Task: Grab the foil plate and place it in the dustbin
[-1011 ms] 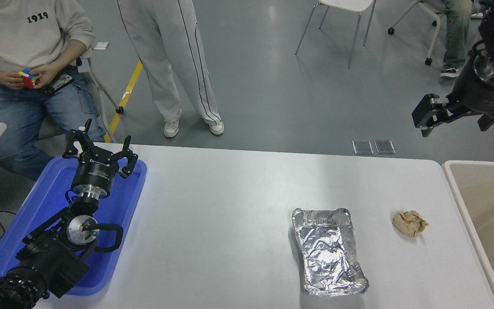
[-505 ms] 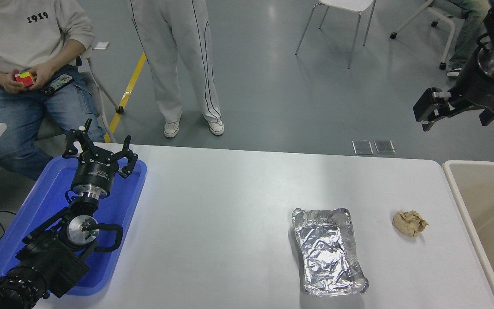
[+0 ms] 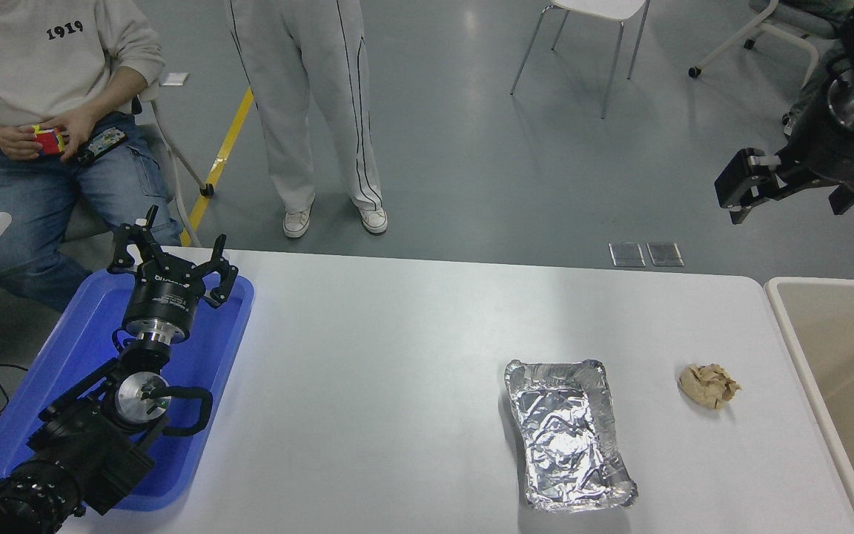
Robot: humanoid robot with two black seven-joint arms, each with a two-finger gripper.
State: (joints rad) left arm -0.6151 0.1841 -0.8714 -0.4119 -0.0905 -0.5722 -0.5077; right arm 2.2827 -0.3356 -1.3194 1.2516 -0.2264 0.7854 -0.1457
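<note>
The foil plate (image 3: 569, 434) lies flat on the white table (image 3: 397, 371), right of centre near the front edge; nothing touches it. The dustbin (image 3: 835, 371) stands against the table's right end, with only its left rim and tan inside in view. My right gripper (image 3: 790, 194) hangs high at the upper right, above the floor beyond the table's far edge, well away from the plate. Its fingers are spread and it holds nothing. My left gripper (image 3: 173, 261) is parked open over the blue tray at the lower left.
A crumpled tan paper ball (image 3: 709, 385) lies between the foil plate and the dustbin. A flat blue tray (image 3: 86, 348) lies under the left arm. One person sits at the far left and another stands beyond the table. Chairs stand on the floor behind.
My right gripper has risen slightly and stays high at the upper right. The standing person has leaned a little to the right. The foil plate and paper ball have not moved.
</note>
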